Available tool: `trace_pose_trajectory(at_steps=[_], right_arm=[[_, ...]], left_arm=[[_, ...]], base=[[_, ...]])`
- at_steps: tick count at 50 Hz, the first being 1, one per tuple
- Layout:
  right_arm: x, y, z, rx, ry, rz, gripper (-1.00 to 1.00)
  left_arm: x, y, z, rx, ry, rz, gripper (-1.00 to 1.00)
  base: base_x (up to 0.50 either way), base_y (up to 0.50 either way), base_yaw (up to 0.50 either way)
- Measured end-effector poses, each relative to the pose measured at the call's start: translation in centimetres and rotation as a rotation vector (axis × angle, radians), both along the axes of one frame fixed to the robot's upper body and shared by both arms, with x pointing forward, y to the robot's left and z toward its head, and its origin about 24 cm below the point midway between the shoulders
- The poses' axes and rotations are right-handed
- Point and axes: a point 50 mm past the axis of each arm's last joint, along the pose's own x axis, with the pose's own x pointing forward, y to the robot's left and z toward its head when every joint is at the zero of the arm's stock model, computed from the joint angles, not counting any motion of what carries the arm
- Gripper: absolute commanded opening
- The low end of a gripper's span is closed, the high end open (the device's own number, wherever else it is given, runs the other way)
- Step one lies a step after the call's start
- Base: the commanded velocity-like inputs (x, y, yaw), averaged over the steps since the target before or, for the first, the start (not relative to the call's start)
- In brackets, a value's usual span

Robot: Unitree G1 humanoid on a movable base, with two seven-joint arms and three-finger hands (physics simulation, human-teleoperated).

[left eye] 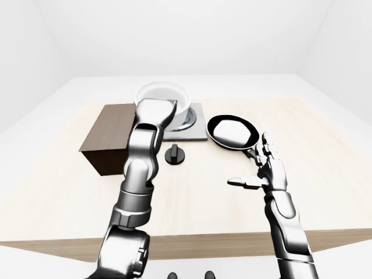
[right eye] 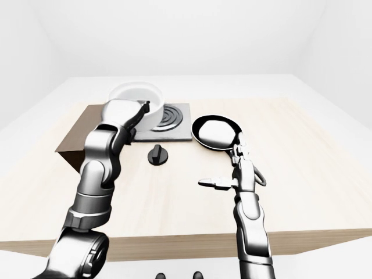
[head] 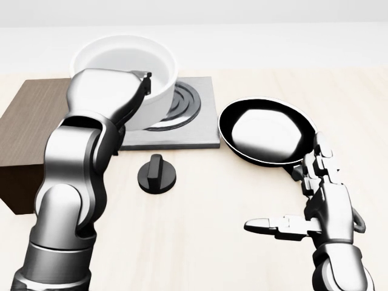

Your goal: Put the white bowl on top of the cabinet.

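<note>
Taking the round black knob [head: 157, 173] on the pale wooden bench [head: 200, 242] as the landmark: nearest the camera in the head view, down and to the right of the knob, the right hand [head: 315, 200] hovers over the frying pan's handle with its fingers spread and straight, the thumb pointing left toward the knob's side, and it has hold of nothing. Its upper fingertips reach the near rim of the black frying pan [head: 267, 131], which lies on the bench up and to the right of the knob; whether they touch the rim I cannot tell.

To the left of the knob the left arm rises through the view, and beyond the knob its hand [head: 130, 97] meets the near side of the white bowl [head: 124, 70]. One dark finger [head: 144, 85] hooks over the bowl's rim; the wrist hides the other fingers, so whether they close on the bowl cannot be told.

The white bowl sits above and slightly left of the knob, overlapping the left part of the grey stove plate [head: 203, 130] with its ringed burner [head: 182, 103]. Left of the knob, the dark brown cabinet [head: 21, 145] stands on the bench, its top just left of the bowl.
</note>
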Motion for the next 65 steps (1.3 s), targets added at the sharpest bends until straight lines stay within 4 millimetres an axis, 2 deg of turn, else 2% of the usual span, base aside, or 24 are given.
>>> trace_pose_trajectory(at_steps=[9,18,30,42,65], right_arm=[[0.0,0.1,0.0,-0.002,0.0,0.001,1.0],[0.1,0.2,-0.1,-0.005,0.002,0.003,1.0],[0.1,0.3,-0.2,-0.007,0.004,0.003,1.0],[0.1,0.3,-0.3,-0.01,0.003,-0.001,1.0],[0.3,0.3,-0.4,-0.016,0.002,-0.01,1.0]], left_arm=[[1.3,1.6,1.4,-0.009,-0.024,0.02,-1.0],[3.0,4.0,3.0,-0.052,-0.061,0.043,-1.0],[4.4,6.9,3.9,-0.14,-0.103,0.068,-1.0],[5.2,9.7,3.9,-0.221,-0.132,0.112,-1.0],[6.0,14.0,1.9,-0.361,-0.149,0.223,-1.0]], base=[[0.0,0.0,0.0],[0.0,0.0,0.0],[0.0,0.0,0.0],[0.0,0.0,0.0],[0.0,0.0,0.0]])
